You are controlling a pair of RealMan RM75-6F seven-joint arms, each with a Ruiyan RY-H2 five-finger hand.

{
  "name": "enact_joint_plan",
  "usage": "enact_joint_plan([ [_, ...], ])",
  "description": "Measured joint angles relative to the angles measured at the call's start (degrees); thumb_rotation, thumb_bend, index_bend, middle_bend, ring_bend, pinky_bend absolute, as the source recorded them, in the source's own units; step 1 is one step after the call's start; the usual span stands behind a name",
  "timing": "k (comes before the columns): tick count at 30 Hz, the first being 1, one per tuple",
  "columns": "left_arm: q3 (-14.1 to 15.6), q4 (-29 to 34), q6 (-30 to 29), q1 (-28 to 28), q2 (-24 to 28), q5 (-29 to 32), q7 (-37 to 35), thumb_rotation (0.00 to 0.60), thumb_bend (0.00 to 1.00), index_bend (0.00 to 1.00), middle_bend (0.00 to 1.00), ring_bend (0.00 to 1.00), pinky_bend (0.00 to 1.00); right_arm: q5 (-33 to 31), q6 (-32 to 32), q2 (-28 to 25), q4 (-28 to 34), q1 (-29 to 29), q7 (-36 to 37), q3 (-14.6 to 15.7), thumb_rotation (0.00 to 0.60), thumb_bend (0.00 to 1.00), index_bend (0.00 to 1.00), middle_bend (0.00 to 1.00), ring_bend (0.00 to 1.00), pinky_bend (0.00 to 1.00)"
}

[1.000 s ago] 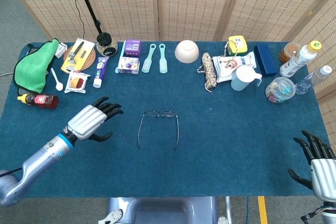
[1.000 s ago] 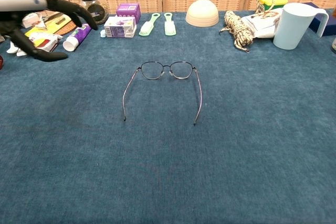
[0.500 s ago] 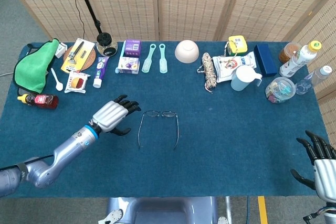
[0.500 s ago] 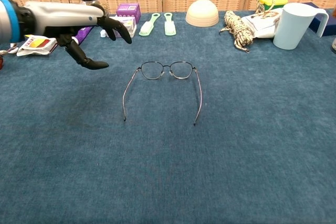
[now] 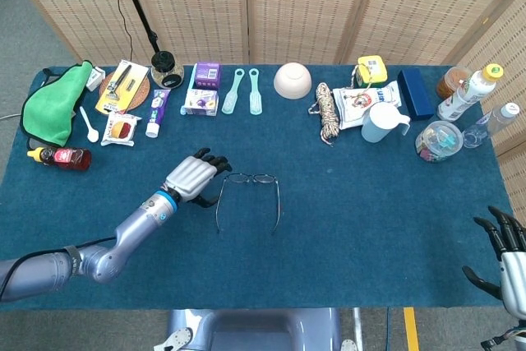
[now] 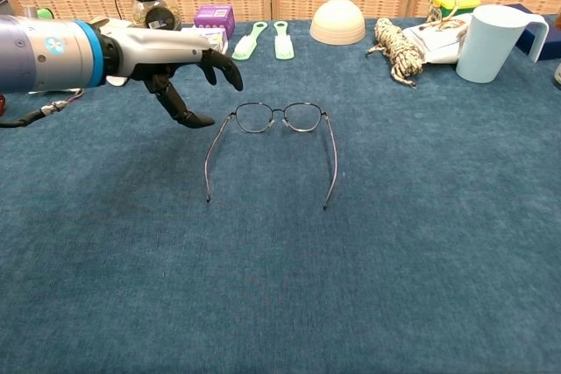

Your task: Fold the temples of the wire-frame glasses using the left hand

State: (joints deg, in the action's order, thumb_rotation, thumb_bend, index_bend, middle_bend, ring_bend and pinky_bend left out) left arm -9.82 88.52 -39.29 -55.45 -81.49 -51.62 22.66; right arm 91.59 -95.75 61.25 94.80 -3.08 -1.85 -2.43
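Observation:
The wire-frame glasses (image 5: 249,187) (image 6: 278,120) lie in the middle of the blue table with both temples unfolded, pointing toward the near edge. My left hand (image 5: 195,179) (image 6: 180,59) hovers just left of the lenses with fingers spread and nothing in it; its fingertips are close to the left hinge but apart from it. My right hand (image 5: 505,248) hovers at the table's near right corner, fingers apart and holding nothing; the chest view does not show it.
Along the far edge stand a purple box (image 5: 202,88), two mint brushes (image 5: 244,90), an upturned bowl (image 5: 292,80), a coiled rope (image 5: 326,110), a pale blue pitcher (image 5: 383,122) and bottles (image 5: 468,92). A green cloth (image 5: 56,102) and a toothpaste tube (image 5: 154,111) lie far left.
My left hand has travelled right across the table and now sits next to the glasses' left side. My right hand has slid slightly to the right. The glasses have not moved.

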Motion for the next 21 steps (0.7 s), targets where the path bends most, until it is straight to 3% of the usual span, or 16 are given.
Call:
enact_joint_plan([
  [10, 1.8, -2.2, -2.3, -4.1, -4.4, 8.9, 5.9, 0.483, 0.32, 0.22, 0.17, 0.18, 0.05, -1.0, -0.4, -0.1, -1.1, -0.9, 1.1, 0.0, 0.600, 0.00, 0.22, 0.12, 0.15, 0.22],
  [21, 1.6, -5.5, -2.6, -7.2, -7.4, 11.9, 6.0, 0.484, 0.32, 0.22, 0.17, 0.18, 0.05, -2.3, -0.6, -0.3, -1.7, -1.7, 1.6, -0.2, 0.600, 0.00, 0.22, 0.12, 0.15, 0.22],
])
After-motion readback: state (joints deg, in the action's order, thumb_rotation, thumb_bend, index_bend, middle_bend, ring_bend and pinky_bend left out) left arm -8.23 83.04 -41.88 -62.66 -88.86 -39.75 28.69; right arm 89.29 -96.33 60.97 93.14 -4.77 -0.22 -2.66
